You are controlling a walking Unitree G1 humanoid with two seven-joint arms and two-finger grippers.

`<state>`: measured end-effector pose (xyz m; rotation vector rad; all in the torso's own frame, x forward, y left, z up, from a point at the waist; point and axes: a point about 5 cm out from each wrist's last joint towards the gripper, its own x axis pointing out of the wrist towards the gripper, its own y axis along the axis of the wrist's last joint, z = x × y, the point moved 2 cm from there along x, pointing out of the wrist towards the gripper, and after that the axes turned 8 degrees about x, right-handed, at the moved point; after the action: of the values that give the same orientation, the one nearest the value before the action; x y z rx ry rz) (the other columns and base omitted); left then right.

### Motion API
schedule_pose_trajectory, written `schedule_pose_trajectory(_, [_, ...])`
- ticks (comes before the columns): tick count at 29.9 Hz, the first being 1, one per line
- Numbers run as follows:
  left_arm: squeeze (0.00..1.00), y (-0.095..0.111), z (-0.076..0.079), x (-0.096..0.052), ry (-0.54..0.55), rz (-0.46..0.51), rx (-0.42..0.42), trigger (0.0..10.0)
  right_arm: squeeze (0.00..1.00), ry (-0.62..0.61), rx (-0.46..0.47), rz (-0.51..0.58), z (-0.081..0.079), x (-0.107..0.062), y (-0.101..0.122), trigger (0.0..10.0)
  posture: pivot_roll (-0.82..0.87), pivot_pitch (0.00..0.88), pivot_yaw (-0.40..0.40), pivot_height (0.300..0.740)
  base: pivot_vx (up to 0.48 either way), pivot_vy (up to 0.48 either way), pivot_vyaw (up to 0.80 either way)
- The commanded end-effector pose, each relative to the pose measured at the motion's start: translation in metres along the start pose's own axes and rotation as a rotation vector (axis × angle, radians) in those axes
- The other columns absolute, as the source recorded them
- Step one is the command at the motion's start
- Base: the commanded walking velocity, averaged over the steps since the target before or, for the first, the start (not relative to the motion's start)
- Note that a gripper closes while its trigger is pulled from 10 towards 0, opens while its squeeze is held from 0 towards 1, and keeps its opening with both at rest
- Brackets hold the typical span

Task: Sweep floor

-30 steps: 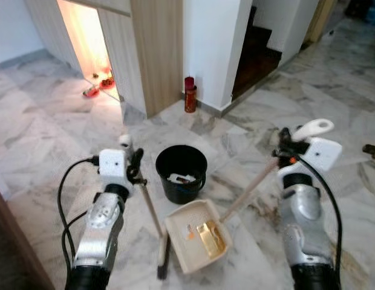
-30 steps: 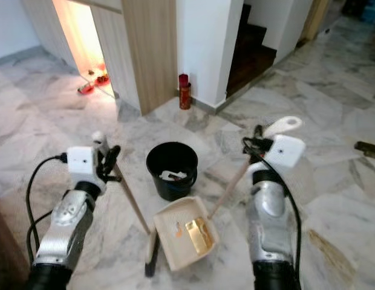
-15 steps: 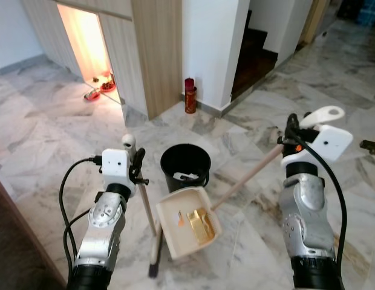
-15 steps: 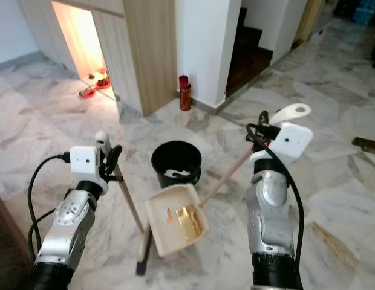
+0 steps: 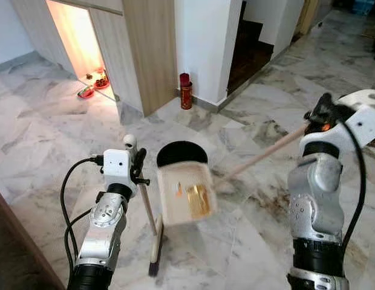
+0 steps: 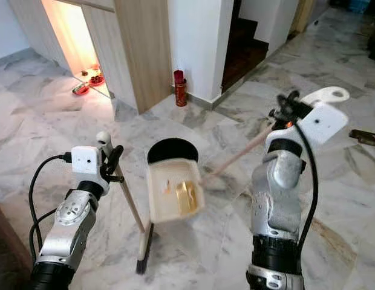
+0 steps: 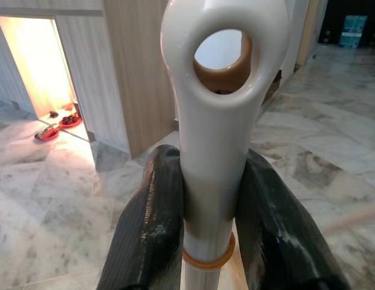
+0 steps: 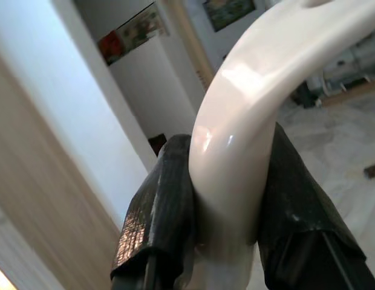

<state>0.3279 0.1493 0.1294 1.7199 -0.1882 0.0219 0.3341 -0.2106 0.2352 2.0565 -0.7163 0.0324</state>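
Your dustpan [image 5: 186, 194] hangs in the air just in front of the black bin [image 5: 182, 155], its tray tipped toward the bin's mouth and partly covering it. A yellow piece of litter [image 5: 196, 200] and a small orange scrap [image 5: 178, 192] lie on the tray, which looks like thin, stiff plastic and probably light. The long wooden dustpan handle [image 5: 266, 153] makes it a lever, though, so small wrist turns will likely swing the tray a lot. The litter looks loose and could slide off the open lip before it is over the bin.

Your right gripper [image 8: 227, 199] is clamped on the glossy white cap at the top of that handle, one black finger on each side. That cap looks smooth and slippery, so expect the pan to want to twist in the grasp. A hold lower down on the wood would probably give more control.

To the left of the bin, the broom [image 5: 149, 212] stands nearly upright with its dark head [image 5: 154, 264] on the marble floor [image 5: 48, 145], nearer to you than the bin. Your left gripper [image 7: 207, 202] is closed around the white hanging-loop cap at the broom's top, fingers [image 7: 151, 223] pressed to both sides. It looks light and stiff, resting its own weight on the floor.

Beyond the bin, a red can [image 5: 185, 90] stands against the foot of the white wall [image 5: 199, 42].
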Motion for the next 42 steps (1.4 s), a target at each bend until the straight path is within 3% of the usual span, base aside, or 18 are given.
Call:
schedule_pose_trajectory(1, [0.00, 0.016, 0.000, 0.003, -0.002, 0.074, 0.010, 10.0, 0.00, 0.010, 0.065, 0.117, -0.012, 0.004, 0.030, 10.0, 0.00, 0.000, 0.017, 0.740, 0.000, 0.000, 0.00])
schedule_pose_trajectory(4, [0.00, 0.016, -0.002, 0.003, 0.007, 0.072, 0.009, 10.0, 0.00, 0.026, -0.013, 0.168, -0.015, 0.006, 0.038, 10.0, 0.00, 0.000, 0.019, 0.740, 0.000, 0.000, 0.00])
schedule_pose_trajectory(13, [0.00, 0.016, -0.004, 0.005, 0.016, 0.064, 0.021, 10.0, 0.00, 0.010, 0.031, 0.166, -0.015, 0.010, 0.039, 10.0, 0.00, 0.000, 0.023, 0.740, 0.063, 0.000, 0.00])
schedule_pose_trajectory(28, [0.00, 0.015, -0.005, 0.004, 0.026, 0.057, 0.025, 10.0, 0.00, 0.060, -0.005, 0.147, -0.020, 0.008, 0.034, 10.0, 0.00, 0.000, 0.017, 0.740, 0.364, 0.000, 0.00])
schedule_pose_trajectory(32, [0.00, 0.015, -0.005, 0.004, 0.028, 0.056, 0.025, 10.0, 0.00, 0.071, 0.005, 0.143, -0.022, 0.008, 0.034, 10.0, 0.00, 0.000, 0.016, 0.740, 0.406, 0.000, 0.74])
schedule_pose_trajectory(42, [0.00, 0.015, -0.004, 0.004, 0.031, 0.057, 0.021, 10.0, 0.00, 0.098, 0.030, 0.127, -0.026, 0.008, 0.032, 10.0, 0.00, 0.000, 0.010, 0.740, 0.409, 0.000, 0.00])
